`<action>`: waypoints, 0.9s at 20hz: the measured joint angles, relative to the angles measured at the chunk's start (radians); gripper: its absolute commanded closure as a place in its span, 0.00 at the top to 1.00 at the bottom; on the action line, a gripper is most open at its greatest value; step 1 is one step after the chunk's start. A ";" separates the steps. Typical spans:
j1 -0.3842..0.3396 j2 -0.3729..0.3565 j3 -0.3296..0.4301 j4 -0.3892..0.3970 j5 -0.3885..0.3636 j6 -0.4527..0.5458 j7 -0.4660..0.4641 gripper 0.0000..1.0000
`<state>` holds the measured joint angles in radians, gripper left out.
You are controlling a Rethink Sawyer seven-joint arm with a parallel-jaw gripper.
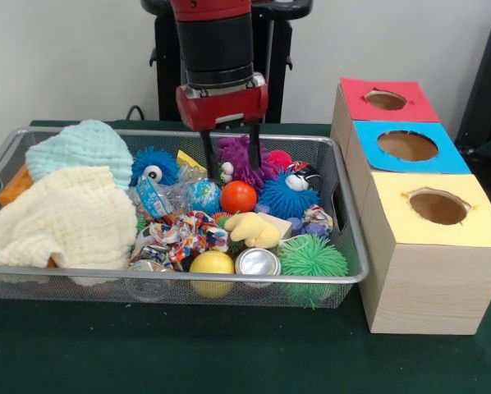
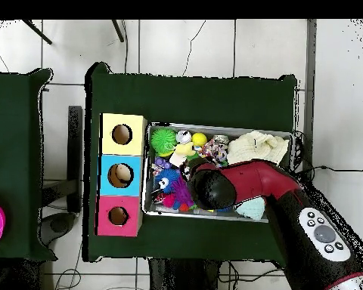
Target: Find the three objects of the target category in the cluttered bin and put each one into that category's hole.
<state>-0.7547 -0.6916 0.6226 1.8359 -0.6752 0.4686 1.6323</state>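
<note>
From overhead the arm (image 2: 249, 180) covers the middle of the wire bin (image 2: 222, 126) — whatever lies under it is hidden. In front, the pale yellow cloth (image 1: 61, 217) buries an orange thing (image 1: 16, 185), perhaps a toy — too little shows to tell.

You get one camera close and low across the counter (image 1: 229, 361), facing the bin (image 1: 172, 275) side-on. Another looks straight down from high above. Both show the bin and boxes (image 2: 122, 174).
</note>
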 measured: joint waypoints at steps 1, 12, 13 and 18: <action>0.007 0.003 -0.003 0.000 -0.006 0.000 0.000 1.00; 0.104 0.103 -0.071 -0.033 -0.051 0.000 0.000 1.00; 0.116 0.112 -0.080 -0.038 -0.051 0.000 0.000 1.00; 0.157 0.135 -0.108 -0.064 -0.052 0.000 0.000 1.00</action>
<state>-0.5979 -0.5569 0.5143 1.7720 -0.7271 0.4684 1.6323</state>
